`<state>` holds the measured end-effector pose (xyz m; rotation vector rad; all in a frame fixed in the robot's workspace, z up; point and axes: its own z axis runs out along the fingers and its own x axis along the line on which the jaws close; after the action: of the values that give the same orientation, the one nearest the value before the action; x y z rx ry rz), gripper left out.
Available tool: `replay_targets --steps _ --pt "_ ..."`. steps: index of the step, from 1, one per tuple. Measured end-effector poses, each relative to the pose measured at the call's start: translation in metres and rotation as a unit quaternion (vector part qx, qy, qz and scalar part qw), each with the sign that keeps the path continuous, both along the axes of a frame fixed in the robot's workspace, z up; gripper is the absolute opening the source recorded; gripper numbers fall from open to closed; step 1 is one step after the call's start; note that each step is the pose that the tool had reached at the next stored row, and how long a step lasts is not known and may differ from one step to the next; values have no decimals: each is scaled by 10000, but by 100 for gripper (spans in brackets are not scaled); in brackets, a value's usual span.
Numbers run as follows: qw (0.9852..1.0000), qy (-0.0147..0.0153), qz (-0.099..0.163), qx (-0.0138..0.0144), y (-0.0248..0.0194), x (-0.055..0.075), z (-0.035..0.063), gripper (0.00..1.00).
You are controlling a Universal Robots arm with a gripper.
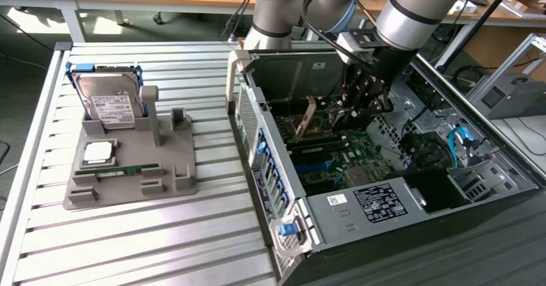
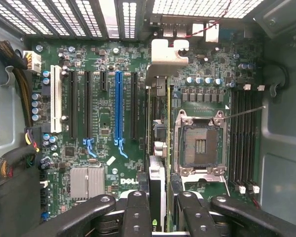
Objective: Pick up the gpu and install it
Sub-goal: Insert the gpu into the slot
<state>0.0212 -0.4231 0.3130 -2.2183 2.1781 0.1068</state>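
Observation:
The gpu (image 2: 158, 180) stands on edge between my fingers (image 2: 137, 212), a thin dark card seen edge-on. Its silvery bracket (image 2: 165, 54) points toward the vented rear wall of the case. My gripper (image 2: 160, 215) is shut on the gpu, inside the open computer case (image 1: 256, 139). The card hangs over the motherboard (image 2: 103, 123), between the black expansion slots and the CPU socket (image 2: 200, 143). Whether its edge touches a slot I cannot tell. In the exterior view my gripper (image 1: 362, 107) reaches down into the case, and the gpu (image 1: 305, 121) shows as a thin tan strip beside it.
A blue slot (image 2: 118, 106) and a white slot (image 2: 55, 98) lie beside the card. Cable bundles (image 2: 17, 64) line one case wall. On the slatted table at the exterior view's left, a grey fixture (image 1: 128, 183) holds a hard drive (image 1: 107, 100), a processor chip (image 1: 98, 151) and a memory stick (image 1: 117, 169).

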Motion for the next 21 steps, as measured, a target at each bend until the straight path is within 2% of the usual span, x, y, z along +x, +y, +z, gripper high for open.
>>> replay_targets --steps 21 --pt "10000 0 0 0 -61 -1 -20 27"
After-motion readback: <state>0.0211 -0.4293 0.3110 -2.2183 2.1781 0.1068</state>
